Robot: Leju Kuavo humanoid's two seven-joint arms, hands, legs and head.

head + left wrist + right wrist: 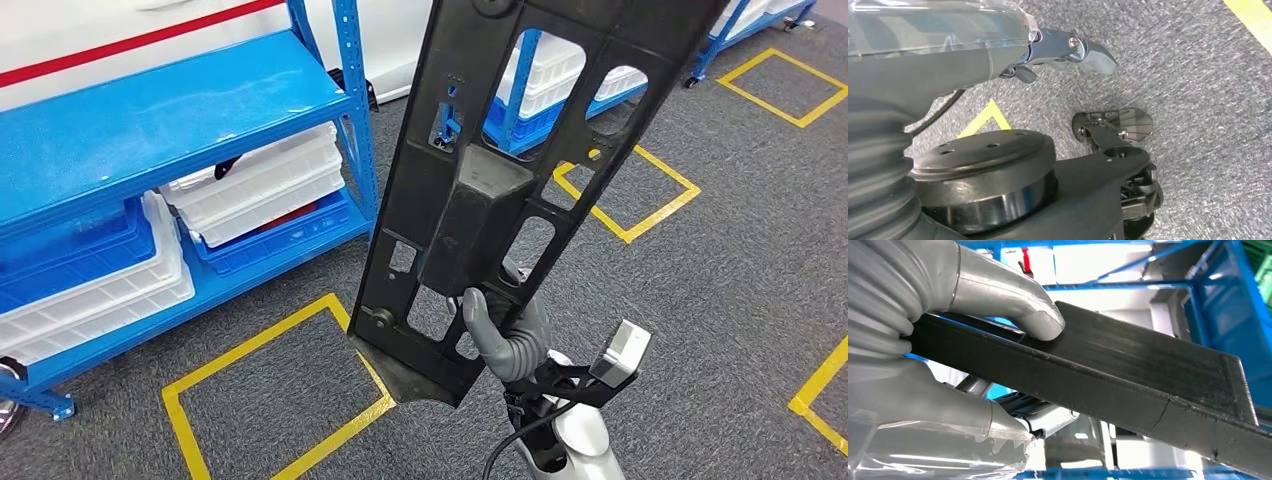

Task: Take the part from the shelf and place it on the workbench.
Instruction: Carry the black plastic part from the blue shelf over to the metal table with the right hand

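The part [480, 190] is a long black plastic panel with several cut-outs and a raised block in its middle. It stands nearly upright in front of me in the head view, above the carpet. My right hand [508, 335] grips its lower end from behind, fingers wrapped round the edge. In the right wrist view the thumb [1013, 302] presses on the part's flat black face [1138, 375] and the fingers clamp it from the other side. My left hand [1073, 47] hangs over the carpet, fingers stretched out and holding nothing.
A blue shelf [180, 110] stands at the left, with white and blue bins [260, 185] on its lower levels. A second blue rack with white bins [545, 85] is behind the part. Yellow tape squares [270, 400] mark the grey carpet.
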